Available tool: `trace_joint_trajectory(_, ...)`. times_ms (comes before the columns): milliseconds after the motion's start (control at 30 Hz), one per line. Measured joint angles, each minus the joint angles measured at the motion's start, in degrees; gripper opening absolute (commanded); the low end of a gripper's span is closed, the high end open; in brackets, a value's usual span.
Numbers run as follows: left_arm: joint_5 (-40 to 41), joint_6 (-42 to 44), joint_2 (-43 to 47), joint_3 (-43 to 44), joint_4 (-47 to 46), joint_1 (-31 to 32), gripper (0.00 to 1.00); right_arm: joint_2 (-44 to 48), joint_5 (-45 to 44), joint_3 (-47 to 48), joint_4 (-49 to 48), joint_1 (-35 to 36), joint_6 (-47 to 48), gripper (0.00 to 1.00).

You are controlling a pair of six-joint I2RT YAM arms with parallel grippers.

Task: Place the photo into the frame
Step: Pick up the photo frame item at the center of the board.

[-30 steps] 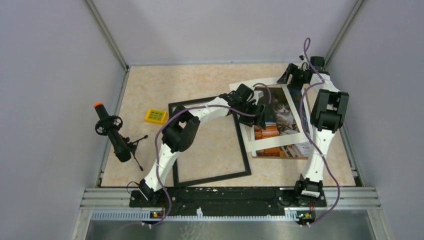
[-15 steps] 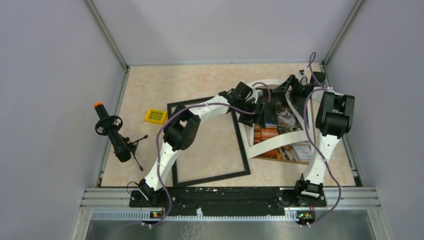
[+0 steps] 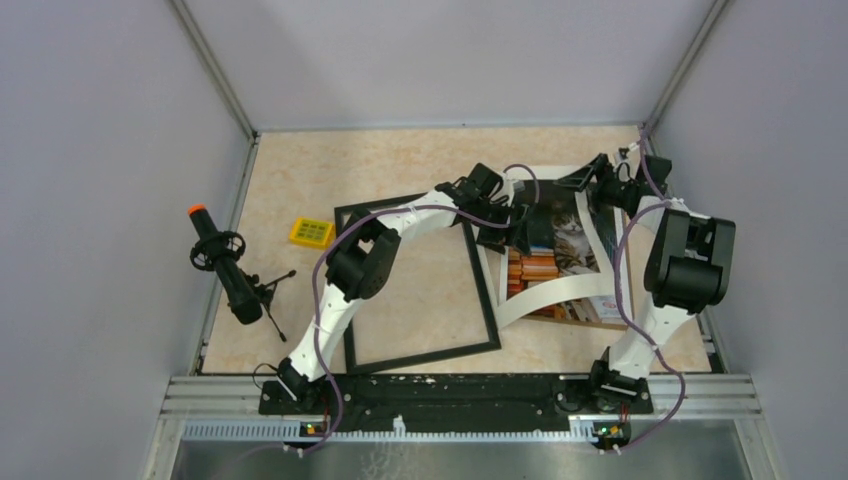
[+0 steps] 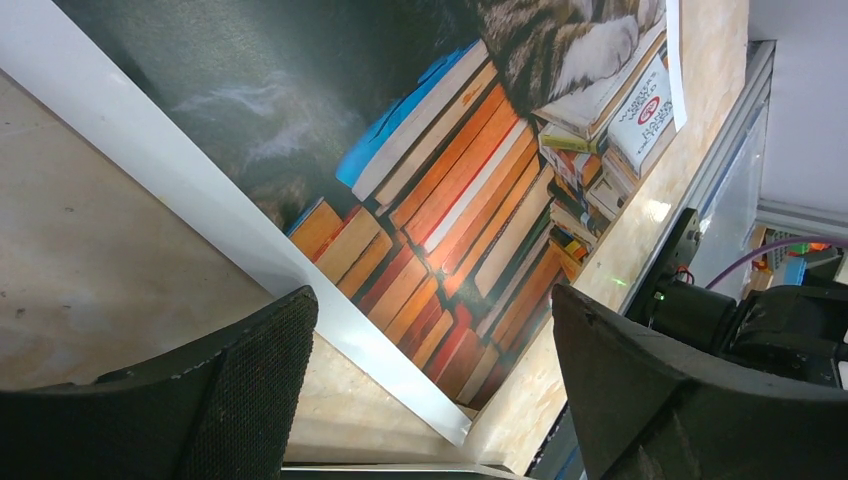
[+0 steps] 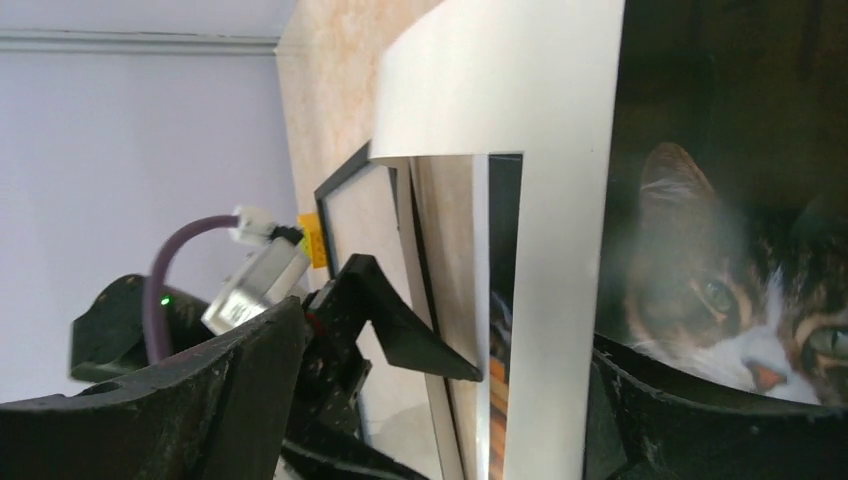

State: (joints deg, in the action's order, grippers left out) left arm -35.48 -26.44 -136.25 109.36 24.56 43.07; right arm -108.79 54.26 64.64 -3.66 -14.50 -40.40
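The photo (image 3: pixel 562 238), a cat print under a loose white mat, lies at the right centre, flat, with the mat bowed above it. The black frame (image 3: pixel 486 292) lies flat to its left. My left gripper (image 3: pixel 506 226) hovers open over the mat's left border. In the left wrist view its gripper (image 4: pixel 430 300) is wide apart above the border and the pictured books (image 4: pixel 450 150). My right gripper (image 3: pixel 588 180) is at the mat's raised far right part. In the right wrist view its gripper (image 5: pixel 448 325) is wide open, with the white mat (image 5: pixel 560 250) standing between the jaws. The frame (image 5: pixel 335 190) shows beyond.
A yellow block (image 3: pixel 311 232) and a black tripod device with an orange tip (image 3: pixel 225 265) sit at the left. A brown sheet's edge (image 3: pixel 590 320) shows under the photo's near right corner. Grey walls close in on three sides; a metal rail (image 3: pixel 450 392) runs along the front.
My right arm has swung right and drawn back; the white mat has shifted and bowed, while the print stays flat. My left gripper has barely moved.
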Motion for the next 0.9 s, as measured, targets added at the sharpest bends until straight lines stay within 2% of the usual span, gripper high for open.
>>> trace_joint_trajectory(167,-0.5,0.0,0.0,-0.1,-0.3,-0.1,0.94,7.2,-0.2,-2.8,0.5,-2.6,0.1,0.77)
trace_joint_trajectory(267,-0.7,-0.1,0.0,-0.2,-0.4,-0.1,0.94,9.8,-1.3,-3.2,4.0,-3.3,2.5,0.75)
trace_joint_trajectory(433,-0.9,-0.1,0.1,-0.3,-0.6,-0.2,0.93,11.9,-3.3,-3.2,9.3,-3.7,6.3,0.50)
trace_joint_trajectory(467,-0.9,0.0,0.1,-0.4,-0.6,-0.2,0.93,12.3,-3.8,-3.3,10.5,-3.7,7.0,0.43)
trace_joint_trajectory(533,-0.8,0.0,0.4,-0.6,-0.6,-0.2,0.95,13.1,-4.7,-3.4,12.3,-3.7,8.3,0.22)
trace_joint_trajectory(633,-0.2,0.7,1.0,-1.1,-0.7,-0.1,0.97,14.7,-5.8,-3.9,14.2,-3.7,10.0,0.02)
trace_joint_trajectory(800,2.8,2.4,5.4,-3.6,2.3,0.2,0.99,19.5,-10.3,-4.2,18.8,-2.6,12.6,0.00)
trace_joint_trajectory(900,5.2,3.7,12.5,-7.0,4.2,0.1,0.98,24.1,-16.0,-2.2,24.9,-0.1,15.6,0.00)
